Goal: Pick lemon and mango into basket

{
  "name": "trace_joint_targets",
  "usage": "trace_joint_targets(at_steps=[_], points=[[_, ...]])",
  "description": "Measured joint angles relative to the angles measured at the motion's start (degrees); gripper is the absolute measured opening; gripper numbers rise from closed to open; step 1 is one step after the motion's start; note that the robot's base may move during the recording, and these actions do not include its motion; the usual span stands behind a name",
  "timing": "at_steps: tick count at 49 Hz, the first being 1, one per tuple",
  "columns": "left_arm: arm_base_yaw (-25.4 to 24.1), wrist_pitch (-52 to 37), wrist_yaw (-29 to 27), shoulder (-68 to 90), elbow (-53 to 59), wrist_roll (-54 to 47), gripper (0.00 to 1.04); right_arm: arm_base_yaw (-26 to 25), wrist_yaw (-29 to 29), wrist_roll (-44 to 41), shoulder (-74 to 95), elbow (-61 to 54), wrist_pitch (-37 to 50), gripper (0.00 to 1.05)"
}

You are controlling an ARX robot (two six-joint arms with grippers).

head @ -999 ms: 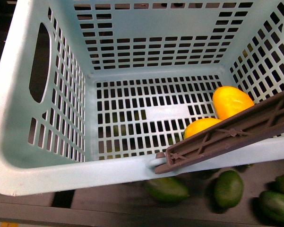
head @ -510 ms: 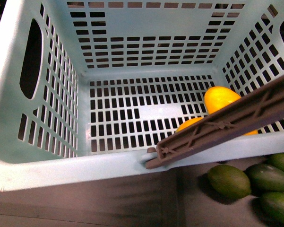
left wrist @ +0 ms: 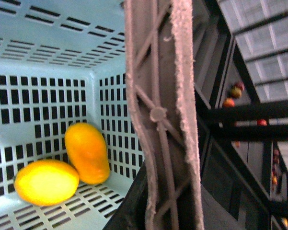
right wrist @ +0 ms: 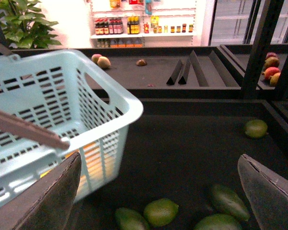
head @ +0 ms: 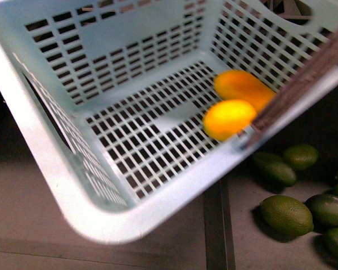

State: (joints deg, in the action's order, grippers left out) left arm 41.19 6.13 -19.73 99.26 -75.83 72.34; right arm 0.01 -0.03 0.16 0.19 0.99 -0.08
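Looking down through the front view, we see the basket [head: 73, 169] tilted and blurred, its slotted teal floor facing us. Two yellow-orange fruits lie inside it on the floor, touching each other near the corner by the brown handle [head: 303, 79]. We take the longer, deeper orange one lying closer to the far wall as the mango [head: 244, 87], and the shorter, plumper, brighter one just in front of it as the lemon [head: 229, 118]. Our left wrist view shows the same pair: the lemon [left wrist: 46, 182] resting against the mango [left wrist: 87, 152] in the basket's corner, with the handle [left wrist: 160, 115] running close across the picture. We can see the left gripper's dark fingers at the bottom of that view, closed on the brown handle.

Outside the basket, on the dark display shelf [head: 236, 225], several green fruits [head: 285, 215] lie scattered near the basket's low corner.

In our right wrist view the right gripper [right wrist: 165, 191] stands with its two dark fingers [right wrist: 55, 201] spread wide apart and nothing between them. It hangs above the shelf, beside the basket [right wrist: 110, 103], with more green fruits [right wrist: 160, 212] below it
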Motion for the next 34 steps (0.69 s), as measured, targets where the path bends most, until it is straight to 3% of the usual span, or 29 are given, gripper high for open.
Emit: trace_joint_targets(at_steps=[8,16,34], points=[[-6.93,-1.64,-2.86,6.82,-4.44,2.84,0.05,0.0,0.04,0.0,0.0,0.0,0.0,0.96],[-12.94,-3.04,-4.87,12.76,-5.55,12.94,0.05,0.0,0.04,0.0,0.0,0.0,0.0,0.96],[-20.68,-8.11,1.99,21.09,-7.72,13.64,0.05,0.0,0.04,0.02,0.0,0.0,0.0,0.96]])
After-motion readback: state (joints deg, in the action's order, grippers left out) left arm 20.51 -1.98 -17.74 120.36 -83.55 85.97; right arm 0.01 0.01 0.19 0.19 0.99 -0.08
